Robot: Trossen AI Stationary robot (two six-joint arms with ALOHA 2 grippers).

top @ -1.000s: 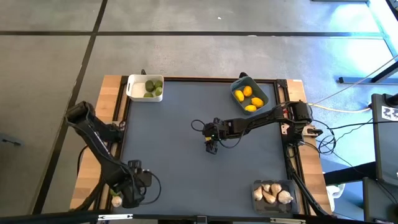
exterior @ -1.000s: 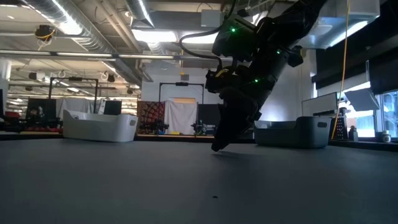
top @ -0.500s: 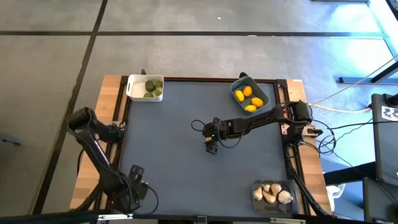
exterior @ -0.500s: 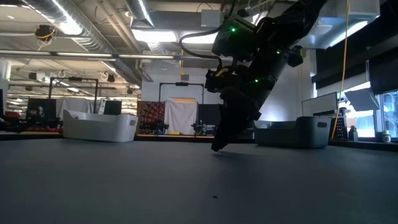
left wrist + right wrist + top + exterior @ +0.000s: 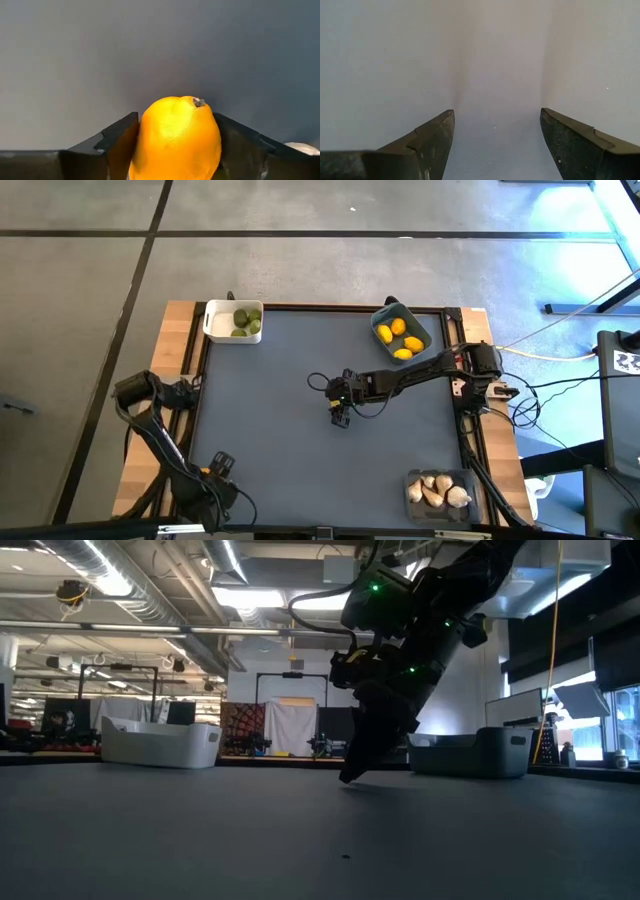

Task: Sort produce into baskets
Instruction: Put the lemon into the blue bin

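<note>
My left gripper (image 5: 220, 464) is at the table's near left corner, shut on a yellow-orange lemon (image 5: 176, 137). My right gripper (image 5: 340, 416) hangs over the middle of the mat, pointing down, open and empty; only bare mat shows between its fingers (image 5: 495, 125). The white basket (image 5: 214, 323) at the far left holds green fruits (image 5: 247, 321). The blue-grey basket (image 5: 383, 314) at the far right holds lemons (image 5: 401, 338). The clear basket (image 5: 412, 479) at the near right holds garlic bulbs (image 5: 437, 493). My left gripper pinches the lemon between its two fingers, one on each of its opposite sides (image 5: 145, 135). The lemon's stem end (image 5: 199, 102) points away from the wrist. Whether the lemon rests on the mat or is lifted, I cannot tell.
A whitish piece (image 5: 301, 148) shows on the mat just beside my left gripper's finger. The dark mat (image 5: 300, 380) lies in a wooden frame (image 5: 178, 330). In the low view the white basket (image 5: 160, 744) and the blue-grey basket (image 5: 470, 753) stand at the far edge.
My left arm has folded back toward the table's near left corner, its gripper going a little toward the near edge. My right arm has kept still.
</note>
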